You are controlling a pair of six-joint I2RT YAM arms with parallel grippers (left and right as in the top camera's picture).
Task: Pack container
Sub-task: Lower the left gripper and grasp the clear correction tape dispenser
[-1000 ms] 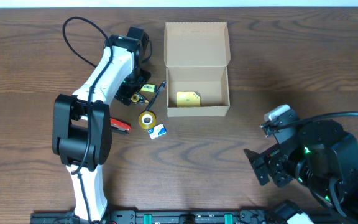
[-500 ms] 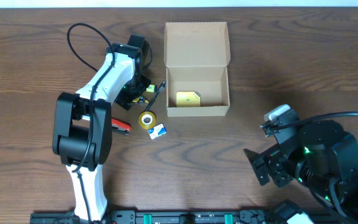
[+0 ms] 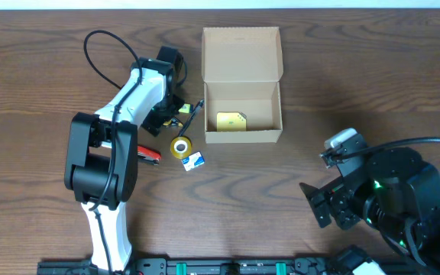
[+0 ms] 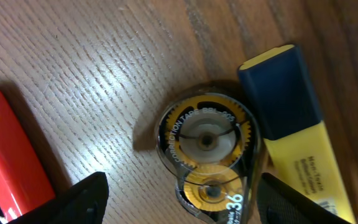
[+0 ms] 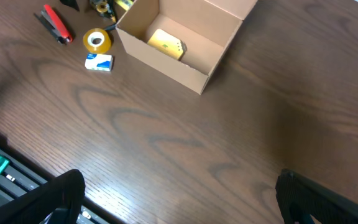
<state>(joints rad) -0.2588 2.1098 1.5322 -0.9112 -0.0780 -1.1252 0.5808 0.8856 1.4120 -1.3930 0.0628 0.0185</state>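
The tan cardboard container [image 3: 241, 95] stands open at the back middle with its flap lid laid back, and a yellow item [image 3: 231, 121] lies inside. It also shows in the right wrist view [image 5: 225, 28]. My left gripper [image 3: 166, 114] is open and low over the table just left of the container. Its fingers [image 4: 82, 199] straddle a clear correction tape dispenser [image 4: 207, 146] with yellow gears, without closing on it. A yellow highlighter [image 4: 294, 130] with a dark blue cap lies beside the dispenser. My right gripper [image 5: 188, 202] is open and empty, high over the front right.
A yellow tape roll [image 3: 179, 147], a small blue and white item [image 3: 195, 160] and a red tool [image 3: 147, 156] lie on the wood table left of the container's front. The red tool [image 4: 5, 155] is close to my left finger. A black cable [image 3: 101, 53] loops at the back left.
My left arm has shifted slightly, settling over the small items left of the container. The right arm and the container have not moved.
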